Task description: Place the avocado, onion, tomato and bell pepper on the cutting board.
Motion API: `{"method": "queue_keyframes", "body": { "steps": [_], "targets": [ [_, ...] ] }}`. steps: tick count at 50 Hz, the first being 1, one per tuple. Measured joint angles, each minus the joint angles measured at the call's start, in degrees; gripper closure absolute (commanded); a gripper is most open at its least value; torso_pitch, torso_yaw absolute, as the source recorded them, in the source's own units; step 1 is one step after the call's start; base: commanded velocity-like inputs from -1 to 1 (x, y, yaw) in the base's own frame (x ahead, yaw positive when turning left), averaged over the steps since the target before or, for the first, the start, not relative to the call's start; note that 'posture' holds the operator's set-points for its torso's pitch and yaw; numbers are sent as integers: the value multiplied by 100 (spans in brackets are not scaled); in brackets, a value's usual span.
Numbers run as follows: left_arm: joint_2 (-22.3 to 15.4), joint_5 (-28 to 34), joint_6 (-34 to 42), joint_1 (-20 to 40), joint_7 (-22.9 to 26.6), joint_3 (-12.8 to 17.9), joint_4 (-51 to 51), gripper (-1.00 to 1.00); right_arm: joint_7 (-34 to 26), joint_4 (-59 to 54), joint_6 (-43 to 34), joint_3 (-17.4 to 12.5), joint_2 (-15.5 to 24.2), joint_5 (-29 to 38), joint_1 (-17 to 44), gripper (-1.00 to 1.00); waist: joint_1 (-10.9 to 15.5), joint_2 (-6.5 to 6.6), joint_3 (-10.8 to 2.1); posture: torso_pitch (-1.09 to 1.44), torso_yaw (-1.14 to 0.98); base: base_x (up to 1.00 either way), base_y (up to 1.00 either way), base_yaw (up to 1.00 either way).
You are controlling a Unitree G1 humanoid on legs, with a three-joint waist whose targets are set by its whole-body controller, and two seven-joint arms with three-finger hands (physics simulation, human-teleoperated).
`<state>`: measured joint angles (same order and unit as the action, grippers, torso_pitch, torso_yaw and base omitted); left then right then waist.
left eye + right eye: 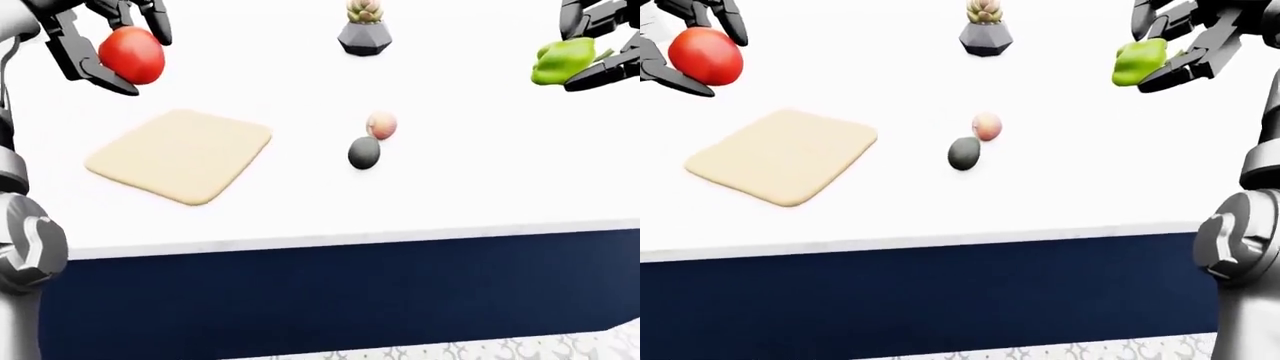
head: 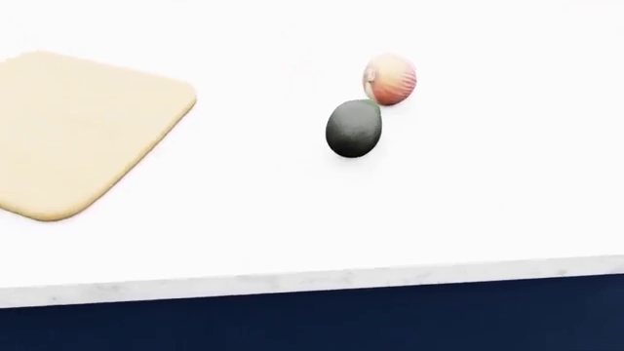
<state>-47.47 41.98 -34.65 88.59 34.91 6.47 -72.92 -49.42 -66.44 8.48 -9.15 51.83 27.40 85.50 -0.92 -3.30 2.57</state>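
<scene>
My left hand [image 1: 105,41] grips a glossy red tomato [image 1: 132,55] above the bare tan cutting board [image 1: 180,154]. My right hand [image 1: 1185,45] clasps a green bell pepper [image 1: 1139,61]. Right of the board, a dark avocado [image 2: 353,129] touches a pinkish onion [image 2: 391,79].
</scene>
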Motion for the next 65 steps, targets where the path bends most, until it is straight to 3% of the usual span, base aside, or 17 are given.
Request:
{"method": "queue_keyframes", "body": {
  "steps": [1, 6, 10, 13, 17, 22, 28, 30, 34, 37, 40, 44, 46, 50, 54, 60, 65],
  "targets": [
    [31, -11, -14, -19, -3, 1, 10, 100, 4, -4, -4, -11, 23, 1, -21, 100, -44, 78, 21, 0, 0, 0, 45, 0],
    [41, 21, -25, -32, 64, -41, -60, 100, -28, -138, -79, 19, 29, 74, -79, 100, 5, 110, -66, 0, 0, 0, 44, 0],
    [22, -10, -29, 45, 31, -9, 41, 100, -16, -47, -62, -5, 22, 43, -29, 100, 14, 456, 27, 0, 0, 0, 44, 0],
    [1, -24, -40, 63, 23, -6, 49, 100, -19, -58, -65, 17, -16, 42, 20, 100, 29, 887, -42, 0, 0, 0, 45, 0],
    [-72, 4, 9, -45, 42, 5, -53, 100, -82, -128, -24, 70, -134, 26, -81, 100, 104, 745, 14, 0, 0, 0, 44, 0],
    [-44, -8, 1, -36, 37, 11, 0, 100, -88, -107, -46, 50, -78, 66, -33, 100, 3, 366, 68, 0, 0, 0, 44, 0],
    [-32, -6, -13, -39, 52, -1, -10, 100, -54, 8, 25, 17, -67, 9, 28, 100, 1, -29, 8, 0, 0, 0, 42, 0],
    [6, -23, -37, -63, 47, 1, 20, 100, -48, -3, 17, 3, -32, 13, -7, 100, -62, 54, 17, 0, 0, 0, 40, 0],
    [24, 3, -53, -88, 90, -39, -54, 100, -84, -123, -66, 33, -23, 84, -56, 100, -4, 77, -68, 0, 0, 0, 38, 0],
    [-4, -13, -54, -21, 68, -8, 25, 100, -80, -44, -61, 18, -29, 74, -19, 100, 27, 379, 13, 0, 0, 1, 26, 0],
    [-35, -46, -70, 32, 44, 11, 71, 100, -71, -23, -45, 23, -65, 54, 19, 100, 43, 836, -12, 0, 0, 1, 17, 0],
    [-98, -24, -18, -61, 60, 14, -45, 100, -157, -120, -23, 97, -192, 46, -94, 100, 144, 753, 24, 0, 0, 2, 13, 0],
    [-96, -9, 3, -39, 71, 11, -34, 100, -174, -146, -49, 74, -167, 62, -82, 100, 108, 618, 34, 0, 0, 1, 4, 0],
    [-89, -46, -19, 26, 47, 32, 47, 100, -133, -18, -51, 4, -115, 9, 53, 100, 118, 336, 206, 0, 0, 0, 0, 0],
    [-75, -33, -9, 26, 59, 8, 0, 100, -95, 65, 3, 7, -123, -58, 129, 100, 251, -71, 182, 0, 0, 0, 0, 0],
    [-26, 9, -17, -55, 112, -30, -63, 100, -107, -79, -5, 52, -83, 30, -11, 100, 99, 134, 196, 0, 0, 2, 0, 0],
    [-37, 4, -33, -4, 101, -20, -11, 100, -124, -123, -24, 70, -117, 87, -26, 100, 84, 588, 86, 0, 0, 8, 0, 0]
  ]
}}
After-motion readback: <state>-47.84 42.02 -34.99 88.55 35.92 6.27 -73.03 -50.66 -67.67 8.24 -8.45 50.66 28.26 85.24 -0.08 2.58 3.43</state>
